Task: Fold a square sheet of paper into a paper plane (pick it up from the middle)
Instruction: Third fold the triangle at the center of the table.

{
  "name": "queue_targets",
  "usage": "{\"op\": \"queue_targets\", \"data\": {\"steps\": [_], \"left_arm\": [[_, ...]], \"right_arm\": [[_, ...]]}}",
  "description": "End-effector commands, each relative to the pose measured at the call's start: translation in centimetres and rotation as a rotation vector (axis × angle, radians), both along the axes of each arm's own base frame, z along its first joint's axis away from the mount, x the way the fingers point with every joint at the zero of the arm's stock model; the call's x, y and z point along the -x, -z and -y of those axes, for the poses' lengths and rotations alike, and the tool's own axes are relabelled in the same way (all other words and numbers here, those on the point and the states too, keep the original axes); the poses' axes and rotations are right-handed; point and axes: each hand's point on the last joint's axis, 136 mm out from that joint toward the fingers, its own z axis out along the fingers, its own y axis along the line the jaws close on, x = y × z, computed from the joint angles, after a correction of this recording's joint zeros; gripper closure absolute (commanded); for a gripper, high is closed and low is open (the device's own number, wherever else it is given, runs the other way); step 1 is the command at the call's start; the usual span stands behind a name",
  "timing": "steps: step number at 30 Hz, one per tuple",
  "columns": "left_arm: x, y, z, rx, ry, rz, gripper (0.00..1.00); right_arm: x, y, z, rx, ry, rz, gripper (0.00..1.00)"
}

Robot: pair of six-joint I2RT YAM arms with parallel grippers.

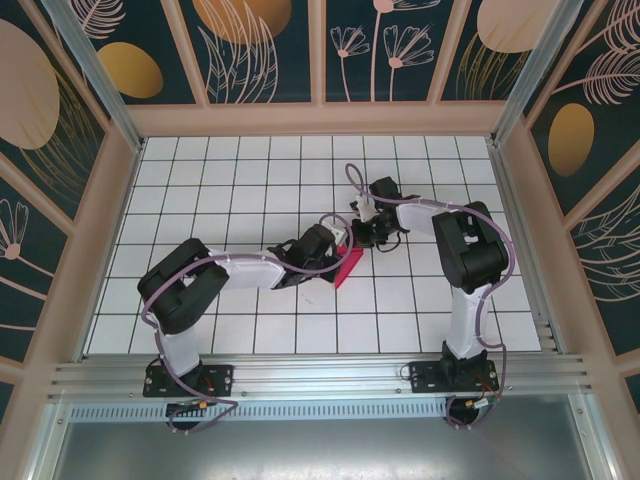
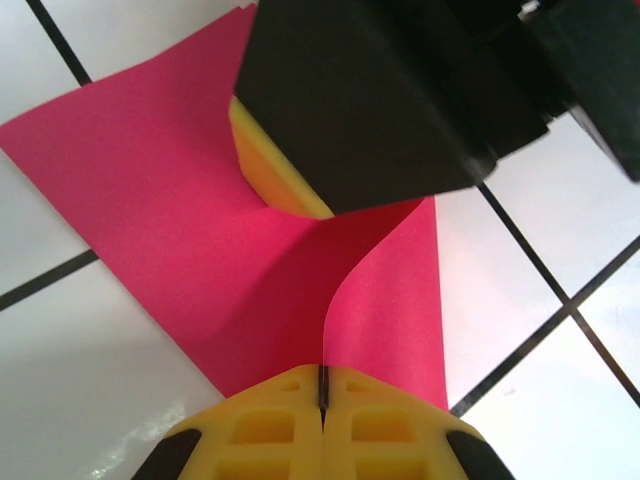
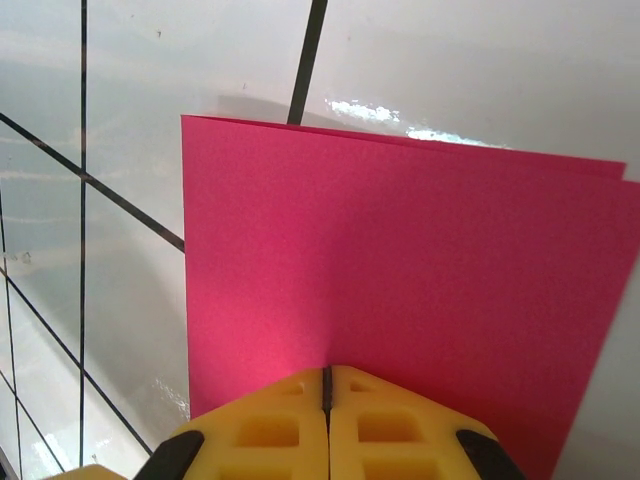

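The square sheet of paper (image 1: 347, 268) is magenta-red and lies partly lifted at the table's middle, folded over on itself rather than shaped as a paper plane. In the left wrist view one flap of the sheet (image 2: 170, 200) curves up, and its thin edge runs into the closed jaws of my left gripper (image 2: 322, 385). My right gripper (image 3: 326, 385) is shut against the doubled sheet (image 3: 400, 270), whose two layers show at the upper right. From above, the left gripper (image 1: 338, 248) and right gripper (image 1: 358, 232) meet over the paper, nearly touching.
The white gridded table (image 1: 230, 190) is fenced by a raised frame with patterned walls (image 1: 260, 40). The right arm's black body (image 2: 380, 90) hangs close over the paper in the left wrist view. An aluminium rail (image 1: 320, 375) runs along the near edge.
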Motion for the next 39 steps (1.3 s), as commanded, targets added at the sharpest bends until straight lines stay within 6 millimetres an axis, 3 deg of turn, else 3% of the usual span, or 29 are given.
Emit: {"op": "queue_targets", "data": {"steps": [1,7,23,39], "left_arm": [[-0.2,0.1,0.3,0.017,0.028,0.003,1.0],[0.0,0.7,1.0,0.025,0.052,-0.021,1.0],[-0.2,1.0,0.4,0.025,0.013,-0.021,1.0],[0.8,3.0,-0.3,0.034,-0.03,-0.097,1.0]], "right_arm": [[1.4,1.8,0.1,0.034,-0.02,-0.068,0.92],[1.4,1.9,0.1,0.034,-0.019,-0.072,0.92],[1.4,1.7,0.0,0.035,-0.019,-0.071,0.92],[0.7,0.7,-0.5,0.01,0.005,-0.058,0.9]]}}
